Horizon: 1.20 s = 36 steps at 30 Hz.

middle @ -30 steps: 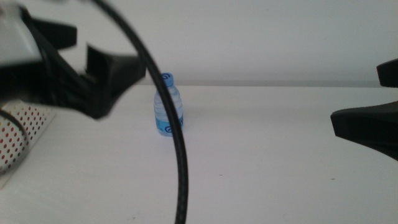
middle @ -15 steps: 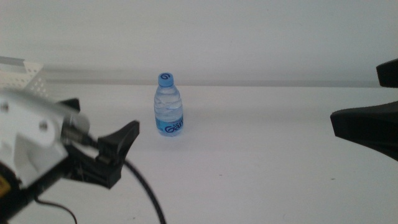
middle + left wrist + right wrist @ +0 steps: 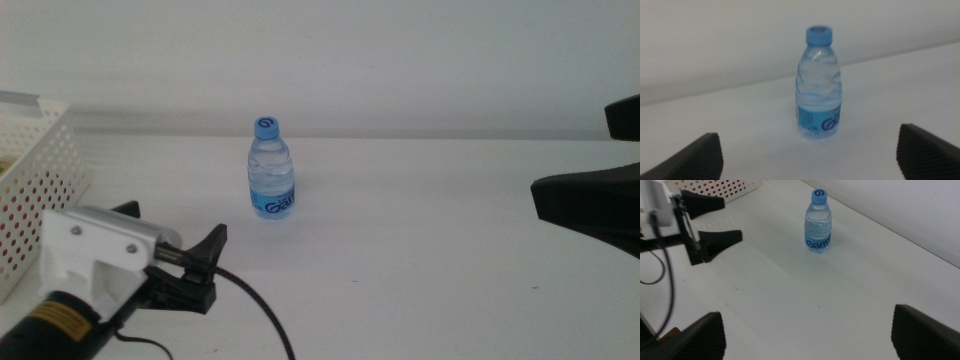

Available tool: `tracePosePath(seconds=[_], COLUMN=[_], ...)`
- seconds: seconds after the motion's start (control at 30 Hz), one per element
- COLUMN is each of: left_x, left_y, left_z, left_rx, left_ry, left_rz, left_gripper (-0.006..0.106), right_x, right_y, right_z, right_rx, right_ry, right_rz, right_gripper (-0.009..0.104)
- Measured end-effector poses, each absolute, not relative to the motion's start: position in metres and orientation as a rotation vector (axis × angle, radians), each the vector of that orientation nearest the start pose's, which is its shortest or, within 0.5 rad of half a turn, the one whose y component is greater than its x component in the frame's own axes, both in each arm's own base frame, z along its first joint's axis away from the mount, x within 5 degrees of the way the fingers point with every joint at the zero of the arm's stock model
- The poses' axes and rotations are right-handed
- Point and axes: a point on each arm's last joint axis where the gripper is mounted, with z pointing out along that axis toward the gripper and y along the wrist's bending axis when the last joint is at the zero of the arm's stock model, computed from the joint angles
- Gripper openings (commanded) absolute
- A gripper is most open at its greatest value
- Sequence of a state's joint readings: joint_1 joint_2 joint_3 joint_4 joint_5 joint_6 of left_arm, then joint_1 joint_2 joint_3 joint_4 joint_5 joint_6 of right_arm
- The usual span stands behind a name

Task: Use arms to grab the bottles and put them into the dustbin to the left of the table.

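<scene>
Standing upright mid-table, the squat clear blue-capped water bottle (image 3: 271,169) faces the left black gripper (image 3: 172,246), jaws spread and empty, near the white perforated plastic dustbin (image 3: 40,190). The right black gripper (image 3: 590,165) waits open, well apart.

Bare table (image 3: 420,270) lies between the left gripper (image 3: 170,250) and the upright water bottle (image 3: 271,170) — nothing stands in that path. The 2 jaws are spread wide. The dustbin (image 3: 40,180) crowds the left side; the right gripper (image 3: 590,170) hangs well apart.
</scene>
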State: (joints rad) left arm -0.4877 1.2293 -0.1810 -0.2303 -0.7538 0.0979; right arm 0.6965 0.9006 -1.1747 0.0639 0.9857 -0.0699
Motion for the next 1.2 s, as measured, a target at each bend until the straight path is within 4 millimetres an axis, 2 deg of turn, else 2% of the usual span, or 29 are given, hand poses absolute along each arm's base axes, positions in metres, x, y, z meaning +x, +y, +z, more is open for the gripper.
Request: tracePosePath(seconds=[0.17, 0.33, 0.67, 1.2], left_x=[0.194, 0.217, 0.247, 0.294], left_y=[-0.087, -0.100, -0.120, -0.146], left_z=[0.168, 0.160, 0.134, 0.116], left_rx=[0.256, 0.265, 0.299, 0.279], left_ry=[1.839, 1.861, 1.832, 1.810], left_rz=[-0.262, -0.267, -0.307, -0.328], left_gripper=[0.093, 0.093, 0.092, 0.092], right_x=[0.116, 0.116, 0.116, 0.116], right_y=[0.103, 0.103, 0.103, 0.103], right_z=[0.424, 0.424, 0.424, 0.424], right_rx=[-0.824, -0.824, -0.824, -0.824], right_ry=[2.068, 2.068, 2.068, 2.068], right_rz=[0.427, 0.427, 0.427, 0.427], right_gripper=[0.088, 0.088, 0.088, 0.088])
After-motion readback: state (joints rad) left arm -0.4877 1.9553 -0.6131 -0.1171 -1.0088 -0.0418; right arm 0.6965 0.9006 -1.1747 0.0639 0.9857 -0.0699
